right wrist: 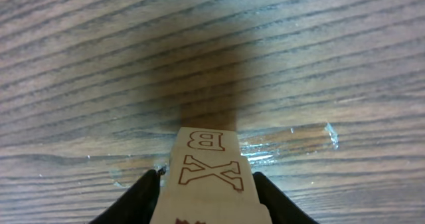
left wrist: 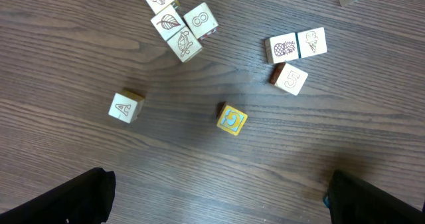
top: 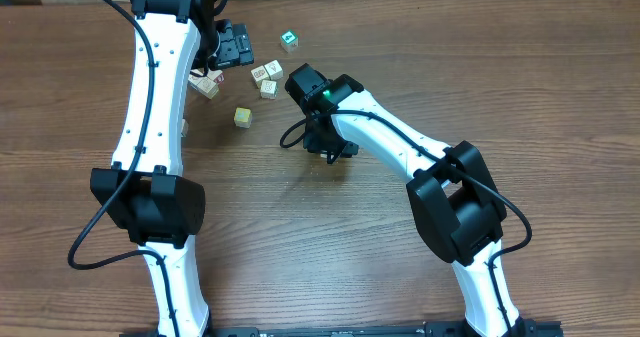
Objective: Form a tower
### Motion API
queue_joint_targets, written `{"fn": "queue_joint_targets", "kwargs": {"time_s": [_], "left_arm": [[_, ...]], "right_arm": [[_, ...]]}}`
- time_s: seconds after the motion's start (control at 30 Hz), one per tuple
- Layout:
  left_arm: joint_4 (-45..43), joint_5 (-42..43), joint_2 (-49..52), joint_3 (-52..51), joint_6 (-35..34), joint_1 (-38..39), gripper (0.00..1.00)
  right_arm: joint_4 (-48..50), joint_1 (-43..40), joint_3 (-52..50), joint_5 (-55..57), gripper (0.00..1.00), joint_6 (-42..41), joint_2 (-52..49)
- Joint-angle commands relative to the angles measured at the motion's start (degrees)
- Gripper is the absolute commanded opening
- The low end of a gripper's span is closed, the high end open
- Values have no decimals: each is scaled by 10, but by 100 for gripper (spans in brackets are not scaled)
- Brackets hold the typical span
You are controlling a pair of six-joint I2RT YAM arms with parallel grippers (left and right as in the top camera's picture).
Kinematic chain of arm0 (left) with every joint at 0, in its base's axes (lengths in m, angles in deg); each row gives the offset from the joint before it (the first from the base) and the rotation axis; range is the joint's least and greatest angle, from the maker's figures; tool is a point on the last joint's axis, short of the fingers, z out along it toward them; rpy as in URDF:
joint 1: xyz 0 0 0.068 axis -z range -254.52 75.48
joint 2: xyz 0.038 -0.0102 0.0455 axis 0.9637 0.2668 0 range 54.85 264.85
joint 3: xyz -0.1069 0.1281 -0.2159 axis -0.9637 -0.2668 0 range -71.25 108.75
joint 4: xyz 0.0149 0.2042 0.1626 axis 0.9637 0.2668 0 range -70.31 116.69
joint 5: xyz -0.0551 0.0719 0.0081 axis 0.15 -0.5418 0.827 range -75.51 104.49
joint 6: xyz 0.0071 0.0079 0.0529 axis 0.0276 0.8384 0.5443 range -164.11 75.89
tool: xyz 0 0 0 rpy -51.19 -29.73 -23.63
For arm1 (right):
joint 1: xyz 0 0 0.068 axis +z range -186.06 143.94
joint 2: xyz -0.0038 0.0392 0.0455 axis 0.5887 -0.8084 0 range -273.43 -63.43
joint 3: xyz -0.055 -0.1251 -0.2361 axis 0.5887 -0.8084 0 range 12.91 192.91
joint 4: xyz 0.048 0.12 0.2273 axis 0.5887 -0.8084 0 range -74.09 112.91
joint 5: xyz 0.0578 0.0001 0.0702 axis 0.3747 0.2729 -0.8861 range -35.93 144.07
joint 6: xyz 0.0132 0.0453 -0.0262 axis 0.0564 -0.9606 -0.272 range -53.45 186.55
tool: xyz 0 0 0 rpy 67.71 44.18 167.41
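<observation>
The overhead camera looks straight down on the table (top: pixel 560 87) from well above, with the arm bases (top: pixel 180 312) at the bottom edge of its frame. The left wrist camera also faces down, nearer the wood, its own fingers (left wrist: pixel 73 201) dark in the lower corners. It shares the loose cubes (left wrist: pixel 297 46) with the overhead view: the yellow cube (left wrist: pixel 232 119) at its centre is the yellow cube (top: pixel 242 117) left of upper centre there. The right wrist camera sits very near, facing down at the tabletop, with the tower (right wrist: pixel 207 177) at its bottom edge. Overhead, the right arm (top: pixel 385 132) hides that spot.
</observation>
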Motion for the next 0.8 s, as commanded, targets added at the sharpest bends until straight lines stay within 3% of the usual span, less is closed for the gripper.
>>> {"fn": "queue_joint_targets", "kwargs": {"time_s": [0.0,0.2,0.27,0.43,0.47,0.5,0.53,0.77], "left_arm": [[-1,3,-8,9,-8,0,100],[-1,3,-8,9,-8,0,99],[-1,3,-8,9,-8,0,100],[-1,3,-8,9,-8,0,100],[-1,3,-8,9,-8,0,100],[-1,3,-8,9,-8,0,100],[-1,3,-8,9,-8,0,100],[-1,3,-8,9,-8,0,100]], "right_arm": [[3,-1,-3,10,33,4,-5],[6,-1,-3,10,28,80,-5],[7,-1,-3,10,24,88,-5],[7,-2,-3,10,24,88,-5],[6,-2,-3,10,27,88,-5],[6,-2,-3,10,40,88,-5],[6,-2,-3,10,47,87,-5],[4,-2,5,10,49,87,-4]]}}
